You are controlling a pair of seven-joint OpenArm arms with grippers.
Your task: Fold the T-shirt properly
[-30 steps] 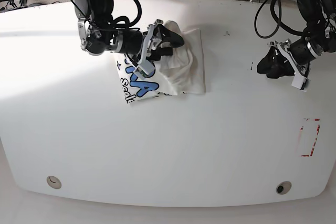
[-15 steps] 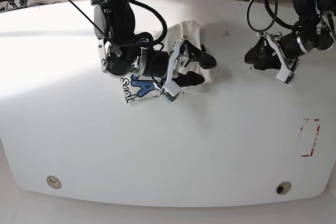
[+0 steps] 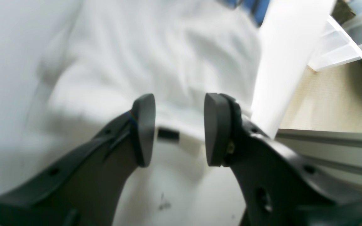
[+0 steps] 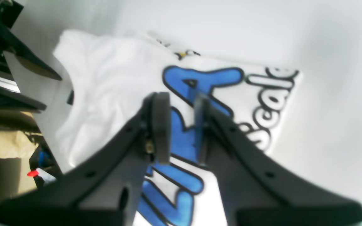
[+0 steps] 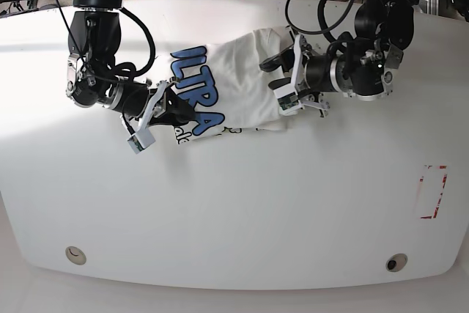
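Already the T-shirt (image 5: 223, 97) lies as a compact bundle on the desk (image 5: 234, 203) — mostly folded, edges uneven. Left gripper (image 3: 178, 128) hangs parted and empty at one edge, right gripper (image 4: 181, 125) narrow, empty above the print — tidying remains.

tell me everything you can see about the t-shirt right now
The T-shirt is white, soft-looking fabric with big blue black-outlined letters reading ULTRA and smaller outlined script below. It lies partly folded and rumpled on the white table, printed side up at one end, plain white at the other. The right tool sits open at the printed end, the left tool open at the plain end. Neither appears to pinch the cloth; whether they touch it is unclear.
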